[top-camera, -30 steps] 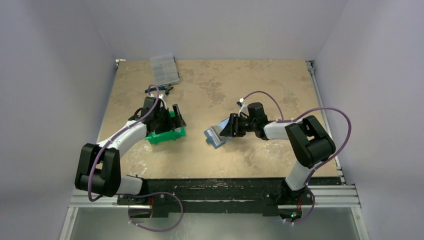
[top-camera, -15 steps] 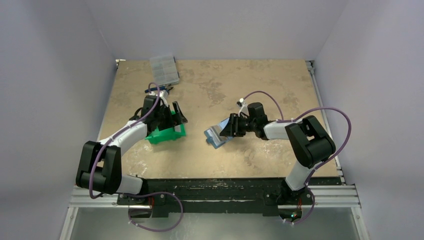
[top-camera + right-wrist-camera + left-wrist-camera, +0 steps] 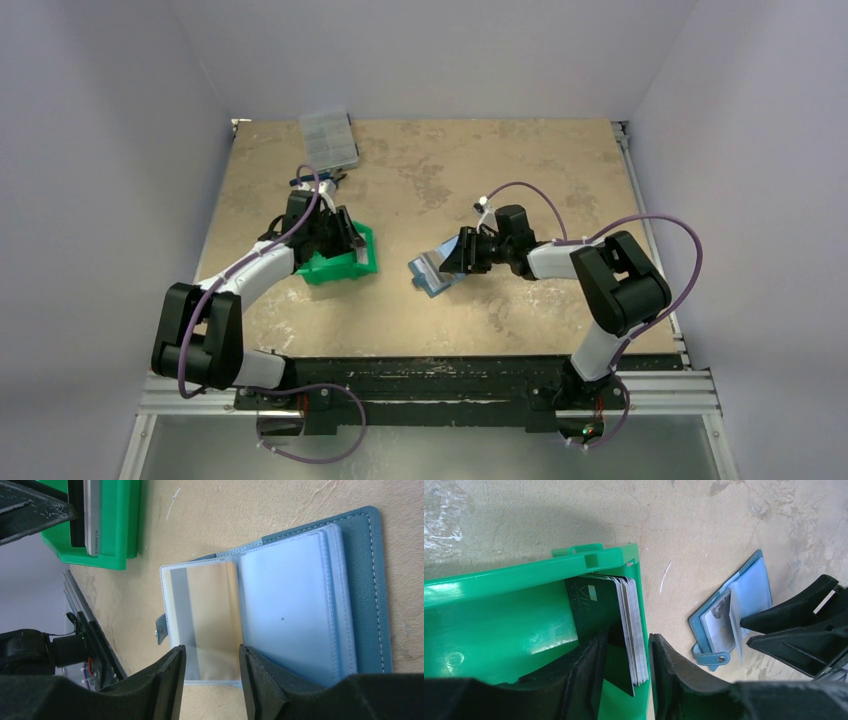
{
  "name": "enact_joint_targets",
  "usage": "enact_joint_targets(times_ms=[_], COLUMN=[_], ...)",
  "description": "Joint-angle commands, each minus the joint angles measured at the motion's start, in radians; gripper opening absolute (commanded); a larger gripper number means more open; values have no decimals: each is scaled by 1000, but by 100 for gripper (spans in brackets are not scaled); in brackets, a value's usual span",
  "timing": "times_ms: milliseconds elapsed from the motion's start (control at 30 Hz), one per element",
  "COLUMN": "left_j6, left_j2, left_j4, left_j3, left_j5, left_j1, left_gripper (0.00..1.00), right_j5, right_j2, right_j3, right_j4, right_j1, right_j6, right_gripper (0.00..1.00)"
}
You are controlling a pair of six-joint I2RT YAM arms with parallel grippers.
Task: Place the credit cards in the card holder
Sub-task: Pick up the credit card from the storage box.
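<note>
The credit cards (image 3: 634,625) stand on edge as a stack against the right wall of a green tray (image 3: 499,620), a dark card in front; their edges also show in the right wrist view (image 3: 92,515). My left gripper (image 3: 629,635) (image 3: 345,235) is closing on the stack, one finger inside the tray and the other outside its wall. The teal-blue card holder (image 3: 432,272) (image 3: 724,625) (image 3: 365,580) lies open on the table. My right gripper (image 3: 212,652) (image 3: 455,255) stands open over it, its fingertips either side of a clear inner pocket (image 3: 205,610).
A clear compartment box (image 3: 328,138) lies at the back left of the table, with a small dark blue item (image 3: 310,182) just in front of it. The green tray (image 3: 340,268) sits a short gap left of the card holder. Metal rails (image 3: 450,385) line the near edge.
My left jaws have drawn in from wide open around the card stack and tray wall, and the tray has shifted slightly right. The right arm and the card holder have not moved.
</note>
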Motion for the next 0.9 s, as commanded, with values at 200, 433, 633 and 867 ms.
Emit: enact_joint_targets(times_ms=[200, 433, 633, 867], left_j6=[12, 43, 90, 140], left_j2=[-41, -71, -105, -187], left_j4=[13, -54, -159, -305], left_j3=[13, 42, 98, 205], left_j5=[8, -32, -97, -197], left_j1=[4, 4, 4, 4], left_gripper=[22, 12, 6, 0], right_j5=[40, 41, 52, 112], right_j2=[-12, -19, -24, -64], right_j3=[-22, -23, -19, 0], right_j4=[-43, -46, -54, -105], right_j1=[2, 1, 2, 4], right_j6=[-30, -28, -32, -56], right_gripper=[51, 51, 51, 52])
